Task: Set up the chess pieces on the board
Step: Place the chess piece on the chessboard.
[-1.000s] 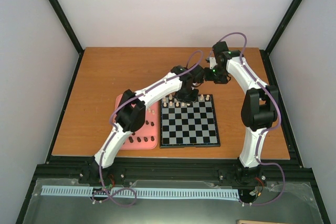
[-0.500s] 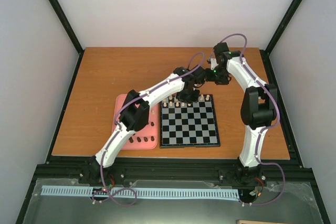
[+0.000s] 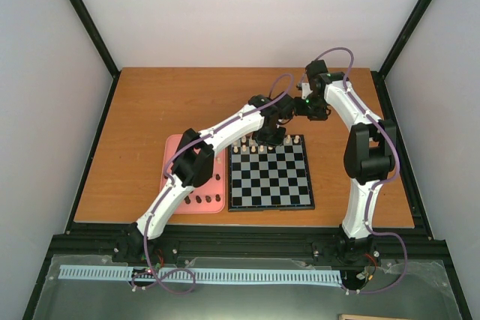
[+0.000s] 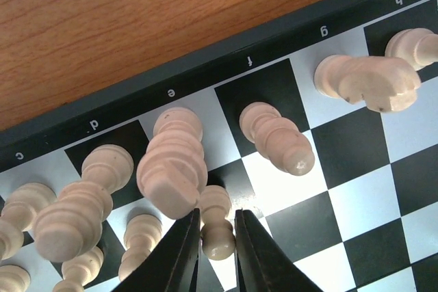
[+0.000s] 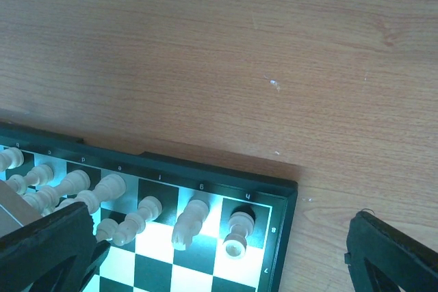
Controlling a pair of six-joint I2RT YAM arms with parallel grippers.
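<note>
The board lies at mid-table with cream chess pieces lined up along its far edge. In the left wrist view my left gripper is shut on a cream pawn that stands upright on the second row, just in front of the tall king. A bishop, a knight and a rook stand to its right. My right gripper is open and holds nothing; it hangs above the board's far right corner, over the rook.
A pink tray with dark brown pieces lies against the board's left side, under the left arm. Bare wooden table stretches behind the board. Both wrists are close together over the far edge.
The left arm has stretched slightly farther over the back rows, and its jaws have eased a little round the pawn. The right arm has hardly moved.
</note>
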